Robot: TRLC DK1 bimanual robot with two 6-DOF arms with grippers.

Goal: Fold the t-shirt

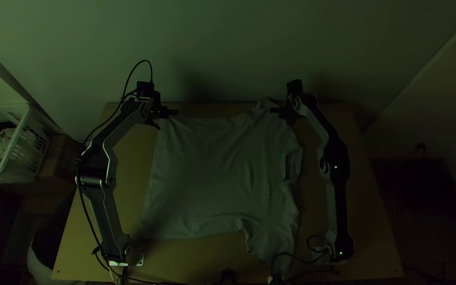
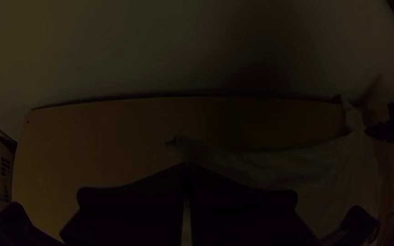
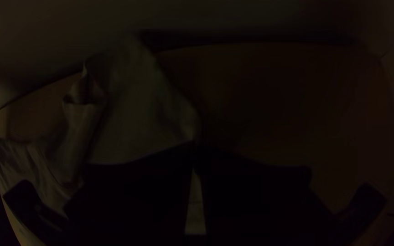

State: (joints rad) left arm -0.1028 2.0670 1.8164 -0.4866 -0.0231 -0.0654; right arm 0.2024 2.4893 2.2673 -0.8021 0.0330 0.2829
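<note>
The grey t-shirt (image 1: 212,169) lies spread with some wrinkles. Its neck opening faces right, and one sleeve points to the far edge, the other to the near edge. At the shirt's far left corner is my left gripper (image 1: 175,112), shut on the cloth. My right gripper (image 1: 274,110) is shut on the shirt near the far sleeve. In the left wrist view the fingers of the left gripper (image 2: 187,166) meet on the t-shirt (image 2: 261,164). The right wrist view has the right gripper (image 3: 194,145) with its tips together at the edge of the t-shirt (image 3: 133,109).
The light wooden table (image 1: 117,195) shows bare wood left and right of the shirt. A white basket (image 1: 19,140) with cloth things in it stands off the table's left side. Cables (image 1: 296,255) cross the near edge, some near the lower sleeve. A wall rises behind the table.
</note>
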